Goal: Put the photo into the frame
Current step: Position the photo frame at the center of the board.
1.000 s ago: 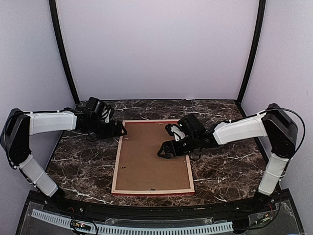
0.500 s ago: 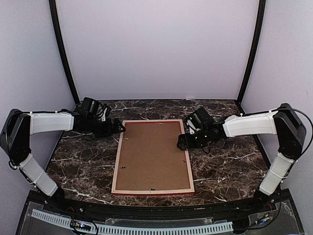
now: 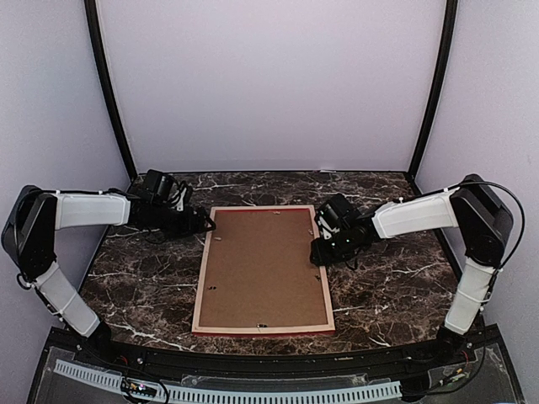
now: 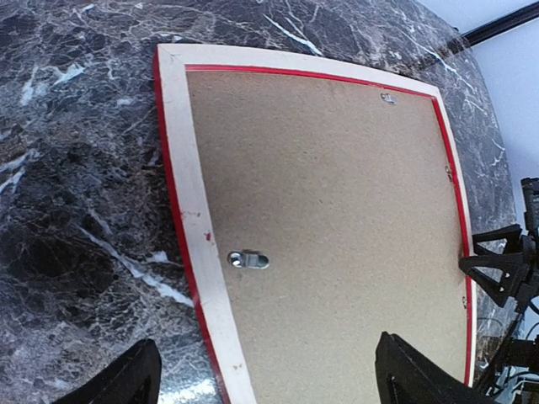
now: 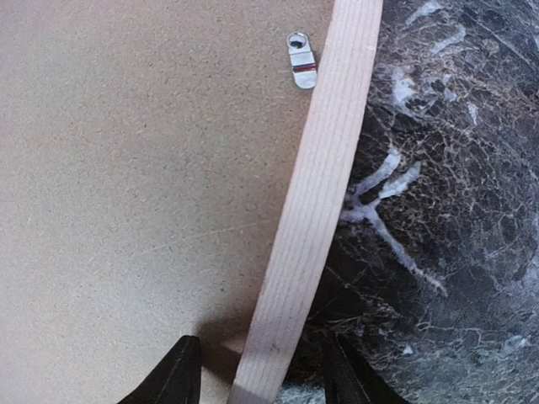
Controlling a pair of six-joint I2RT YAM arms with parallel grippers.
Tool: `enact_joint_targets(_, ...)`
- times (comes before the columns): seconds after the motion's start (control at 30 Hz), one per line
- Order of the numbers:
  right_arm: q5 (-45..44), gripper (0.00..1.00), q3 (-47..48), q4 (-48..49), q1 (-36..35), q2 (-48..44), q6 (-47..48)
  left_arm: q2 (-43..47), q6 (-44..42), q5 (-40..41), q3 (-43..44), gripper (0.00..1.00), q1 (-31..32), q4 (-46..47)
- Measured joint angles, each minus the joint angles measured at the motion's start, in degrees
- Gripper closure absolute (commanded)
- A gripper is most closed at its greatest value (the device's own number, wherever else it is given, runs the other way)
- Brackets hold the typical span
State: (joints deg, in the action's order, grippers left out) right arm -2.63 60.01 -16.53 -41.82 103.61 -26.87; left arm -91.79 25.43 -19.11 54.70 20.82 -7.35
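Frame face-down on marble table.

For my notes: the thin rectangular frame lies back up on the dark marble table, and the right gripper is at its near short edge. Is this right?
No: the right gripper is at the right long edge of the thin, pale-wood-backed rectangular frame, as the top external view shows. The rest holds.
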Motion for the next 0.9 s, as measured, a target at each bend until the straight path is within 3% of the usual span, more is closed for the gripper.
enact_joint_targets(0.27, 0.22, 0.75, -1.36, 1.97, 0.00, -0.59, -1.62, -3.96, -4.28, 7.54, 3.23, 0.09, 2.23, -3.08)
enact_joint_targets(0.9, -1.09, 0.81, -9.14, 2.71, 0.22, -7.30, -5.16, -14.88, -10.58, 16.13, 11.32, 0.14, 8.98, -9.60)
